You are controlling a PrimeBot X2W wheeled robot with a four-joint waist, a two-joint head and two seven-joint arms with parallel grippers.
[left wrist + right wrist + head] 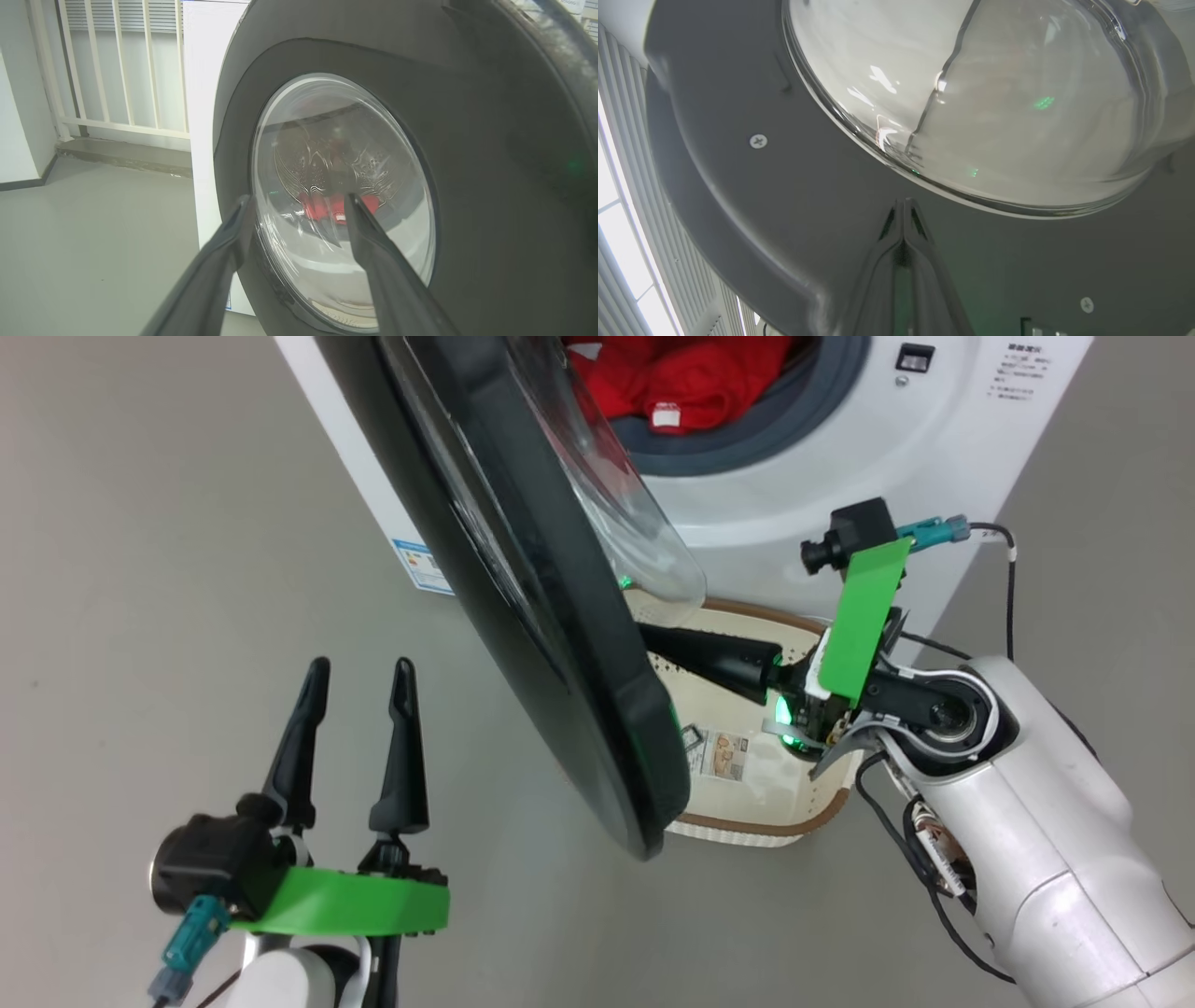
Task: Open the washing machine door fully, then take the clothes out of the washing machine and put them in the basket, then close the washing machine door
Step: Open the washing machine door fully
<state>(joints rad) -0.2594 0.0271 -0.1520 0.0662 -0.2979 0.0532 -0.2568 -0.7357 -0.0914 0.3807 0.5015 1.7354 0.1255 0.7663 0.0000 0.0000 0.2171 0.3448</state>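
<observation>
The washing machine (840,457) stands at the top of the head view, and red clothes (691,378) lie in its drum. The washing machine door (523,616) hangs partly open, edge-on to the head camera. My right gripper (658,639) is shut, and its tips rest against the door's inner face, just below the glass bowl (971,93), above the basket (747,826). In the right wrist view the shut right gripper (903,205) meets the dark inner rim (761,196). My left gripper (360,672) is open, holds nothing and stands apart from the door's outer face (490,186). The clothes (317,207) show red through the window between its fingers (369,242).
Bare grey floor (140,569) spreads to the left of the door. A white railing (121,70) and a low step (121,156) stand beyond the washing machine's side (205,93). A black cable (1008,597) loops off my right wrist.
</observation>
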